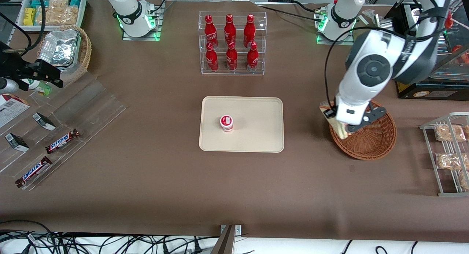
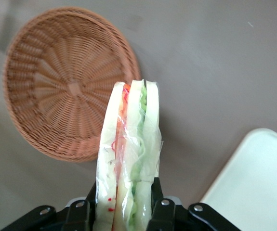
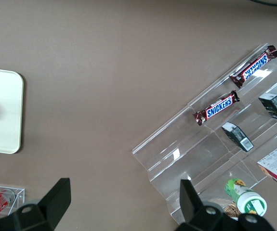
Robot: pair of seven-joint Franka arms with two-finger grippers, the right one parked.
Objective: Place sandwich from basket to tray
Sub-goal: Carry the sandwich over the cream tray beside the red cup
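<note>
My left gripper (image 2: 123,202) is shut on the sandwich (image 2: 128,159), a wedge in clear wrap with pale bread and green and red filling. It holds the sandwich lifted above the table, over the rim of the reddish-brown wicker basket (image 2: 56,86). In the front view the gripper (image 1: 339,124) and sandwich (image 1: 336,126) hang at the basket's (image 1: 373,142) edge nearest the tray. The cream-beige tray (image 1: 256,136) lies mid-table, toward the parked arm's end from the basket; a corner of it shows in the wrist view (image 2: 258,183).
A small red-and-white cup (image 1: 226,122) stands on the tray. A clear rack of red bottles (image 1: 231,41) stands farther from the camera than the tray. A wire rack of bagged snacks (image 1: 449,151) is at the working arm's end. Snickers bars (image 1: 62,141) lie on acrylic shelving.
</note>
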